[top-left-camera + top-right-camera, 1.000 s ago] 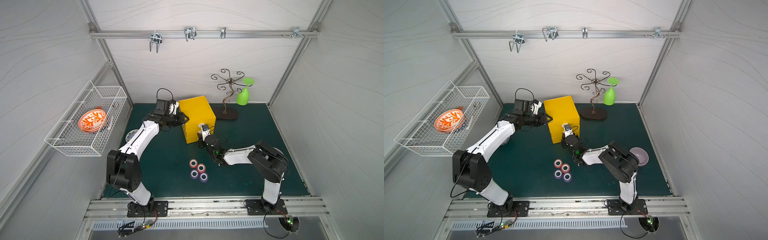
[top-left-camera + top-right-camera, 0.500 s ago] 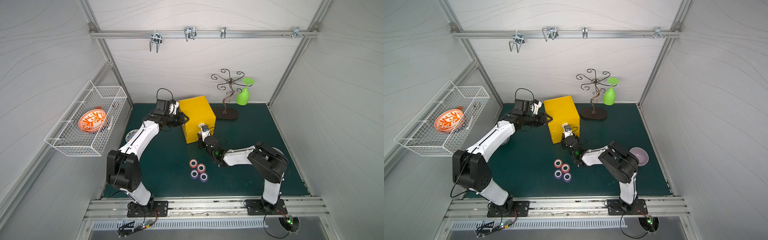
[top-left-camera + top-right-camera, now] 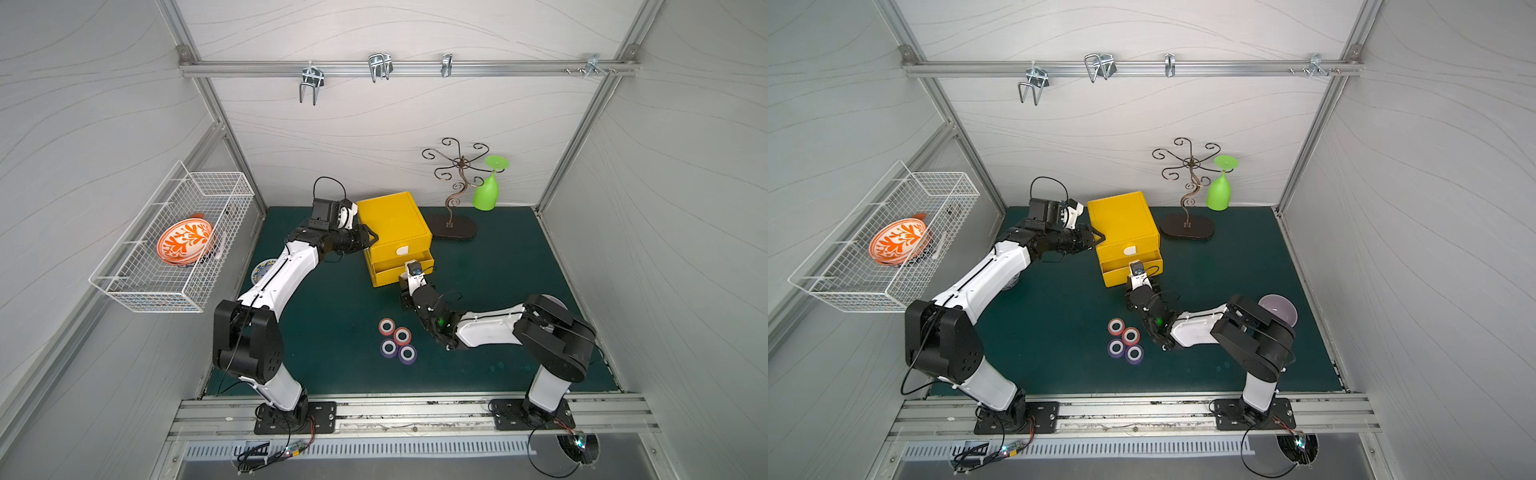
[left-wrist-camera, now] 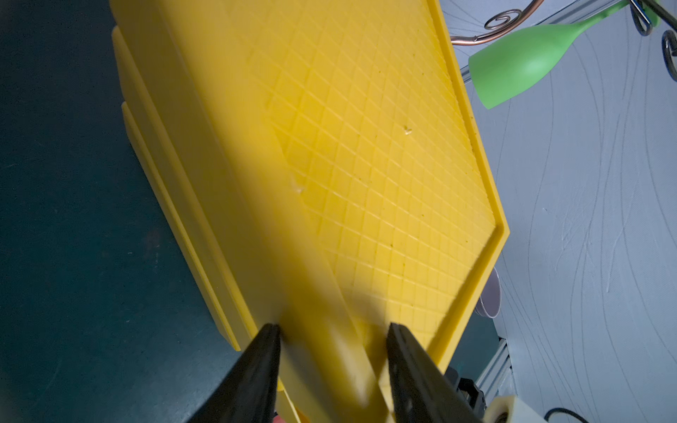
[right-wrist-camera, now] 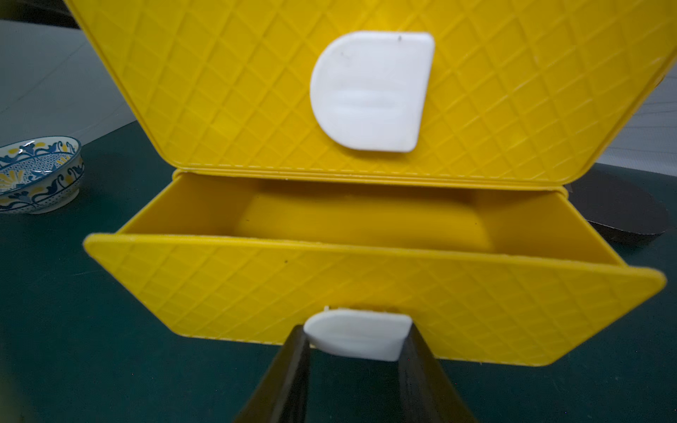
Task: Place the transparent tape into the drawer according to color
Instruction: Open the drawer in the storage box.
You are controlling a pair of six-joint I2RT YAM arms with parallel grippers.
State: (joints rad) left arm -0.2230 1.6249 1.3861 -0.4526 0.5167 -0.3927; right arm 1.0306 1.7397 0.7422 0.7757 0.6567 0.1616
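The yellow cabinet (image 3: 392, 220) stands on the green bench (image 3: 498, 270), and everything here is placed from it. Its lower drawer (image 5: 366, 285) stands partly out of the front, with the yellow inside showing in the right wrist view. The upper drawer front (image 5: 256, 91) sits flush, and its white handle is free.

The right end effector (image 5: 357, 337) is at the cabinet's front. Its two dark fingers (image 5: 293, 366) are pinched on either side of the lower drawer's white handle (image 5: 357, 329).

The left end effector (image 4: 331, 329) is at the cabinet's left side. It grips the top edge there, with one finger against the side wall and the other over the gridded top.

In both top views four tape rolls lie flat on the bench in a tight cluster in front of the cabinet, clear of the drawer and just beside the right arm. The red rolls (image 3: 386, 326) are the pair nearer the cabinet, and the purple rolls (image 3: 389, 347) lie just beyond them.

A blue patterned bowl (image 5: 36, 172) sits to the cabinet's left, and a wire stand (image 3: 453, 195) with a green glass (image 3: 486, 193) is behind it to the right.
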